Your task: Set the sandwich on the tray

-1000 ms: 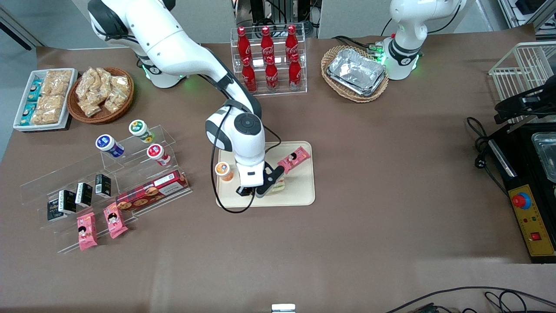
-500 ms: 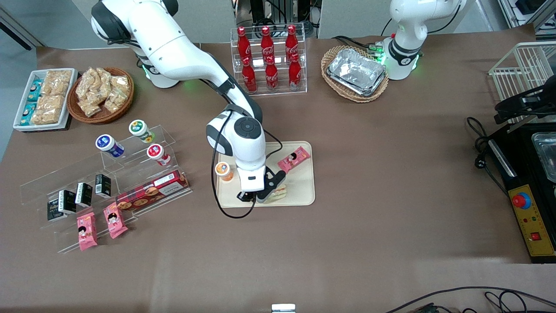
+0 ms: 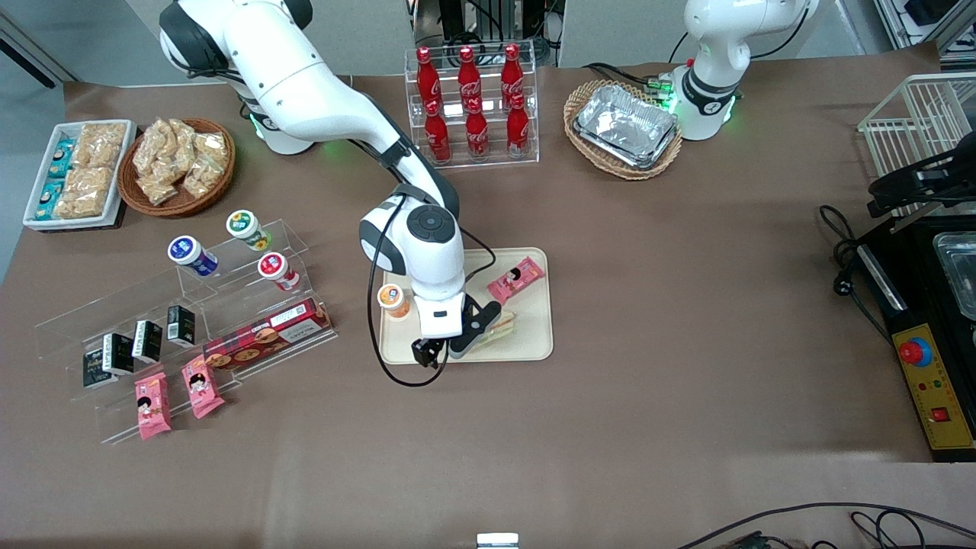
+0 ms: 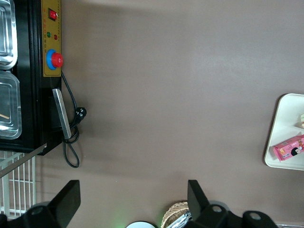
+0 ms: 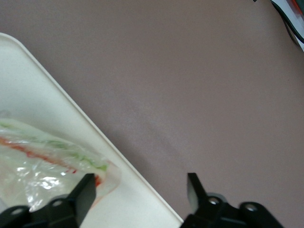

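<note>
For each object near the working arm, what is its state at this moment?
sandwich: lying flat on the tray, not held.
tray: flat on the table, carrying three items.
gripper: open, above the tray's edge nearest the front camera.
pink snack packet: lying on the tray.
orange-lidded cup: upright on the tray.

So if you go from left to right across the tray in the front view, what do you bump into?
Orange-lidded cup → end effector, open, over the tray's near edge → sandwich → pink snack packet.
</note>
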`<action>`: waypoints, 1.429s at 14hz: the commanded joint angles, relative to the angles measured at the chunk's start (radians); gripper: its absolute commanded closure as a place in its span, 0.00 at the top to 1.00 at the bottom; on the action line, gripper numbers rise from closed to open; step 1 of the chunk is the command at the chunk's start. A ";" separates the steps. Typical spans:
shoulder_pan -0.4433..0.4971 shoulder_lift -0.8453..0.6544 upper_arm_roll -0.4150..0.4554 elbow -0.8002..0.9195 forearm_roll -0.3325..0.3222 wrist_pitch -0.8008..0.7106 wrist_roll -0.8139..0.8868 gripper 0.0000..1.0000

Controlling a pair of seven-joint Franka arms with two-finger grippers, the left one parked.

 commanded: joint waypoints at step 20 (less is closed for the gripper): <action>-0.056 -0.281 0.004 0.016 0.247 -0.343 -0.093 1.00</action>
